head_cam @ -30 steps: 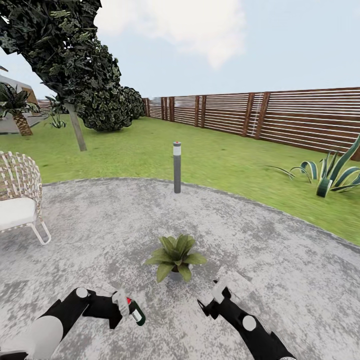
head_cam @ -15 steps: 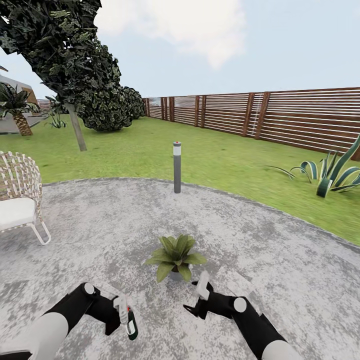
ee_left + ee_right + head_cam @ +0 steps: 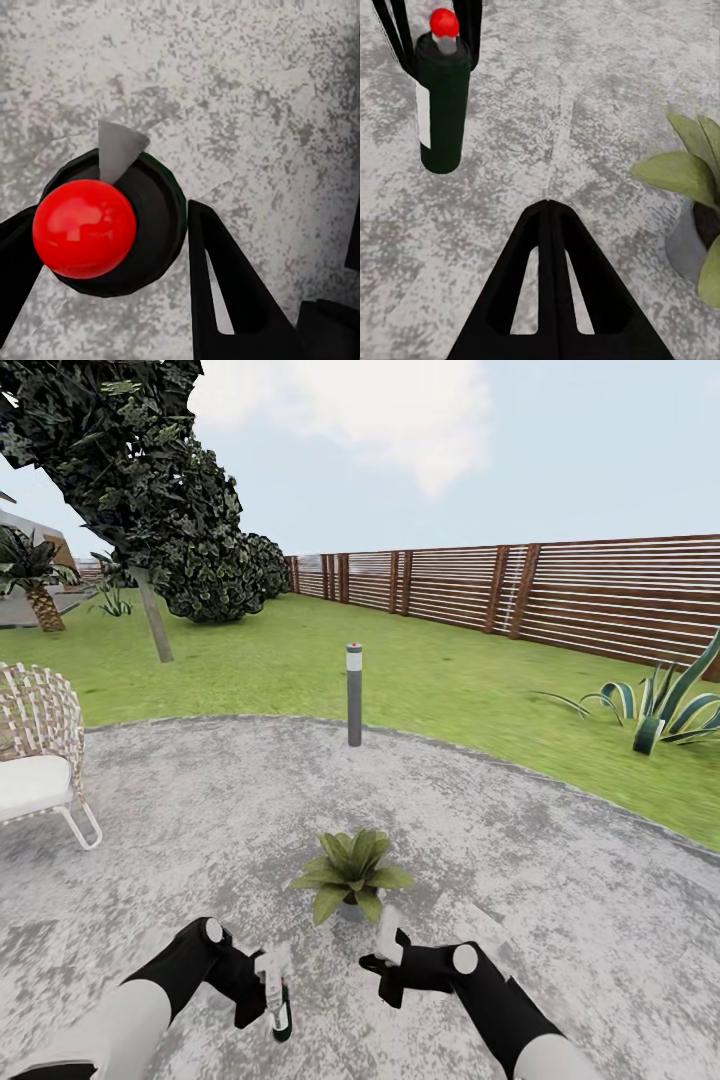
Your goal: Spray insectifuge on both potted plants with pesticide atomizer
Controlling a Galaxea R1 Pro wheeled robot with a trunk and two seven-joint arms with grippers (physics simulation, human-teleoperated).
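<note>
The pesticide atomizer (image 3: 282,1016) is a small dark green bottle with a red ball cap (image 3: 82,229) and a pale nozzle (image 3: 118,147). It hangs tilted above the patio with my left gripper (image 3: 270,982) shut on it, black fingers (image 3: 225,285) on either side of its body. The right wrist view shows the atomizer (image 3: 444,105) clamped between those fingers. My right gripper (image 3: 385,952) is shut on nothing, a short way to the right of the bottle, its fingertips (image 3: 547,214) pressed together. One potted plant (image 3: 350,875) stands just beyond both grippers, its grey pot (image 3: 684,241) showing under the leaves.
The round grey patio (image 3: 560,900) lies in the garden lawn (image 3: 450,680). A grey bollard lamp (image 3: 354,695) stands at its far edge, a wicker chair (image 3: 35,760) at the left, a striped agave (image 3: 665,710) at the right, and a wooden fence (image 3: 560,595) behind.
My left arm has swung right toward the centre, and the atomizer has straightened to hang more upright. My right gripper has moved left and closer to the bottle. The camera has held still.
</note>
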